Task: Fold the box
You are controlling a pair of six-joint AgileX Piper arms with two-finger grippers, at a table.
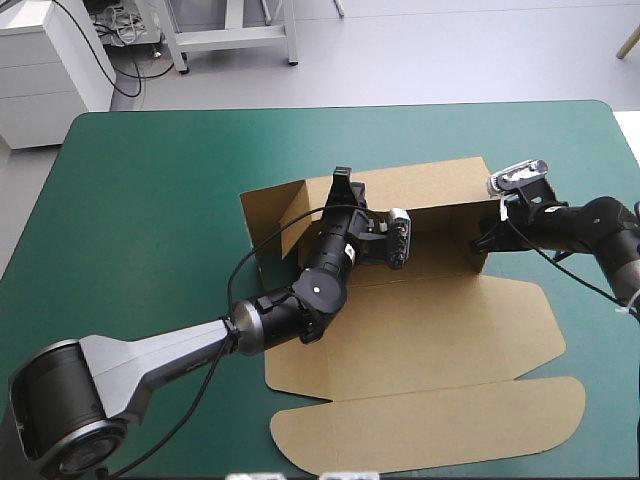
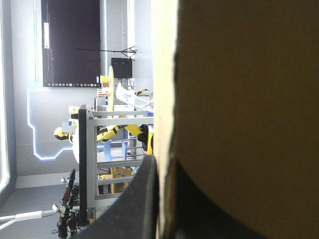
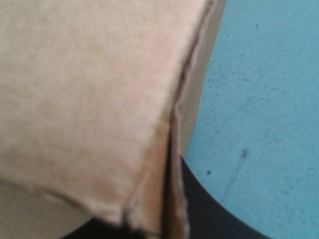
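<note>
Roughly midway: far walls of the box [image 1: 430, 195] raised, left tool [image 1: 342, 186] and right tool [image 1: 484, 240] each clamped onto a wall (sheet nipped tight), lid [image 1: 430, 340] flat, tucking left to do.

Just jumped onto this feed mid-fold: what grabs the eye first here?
The brown box sits mid-table, half built: its far walls are raised and its lid lies flat toward the near edge. The left gripper reaches into it and pinches a raised far wall toward its left end. The right gripper pinches the right end wall.
</note>
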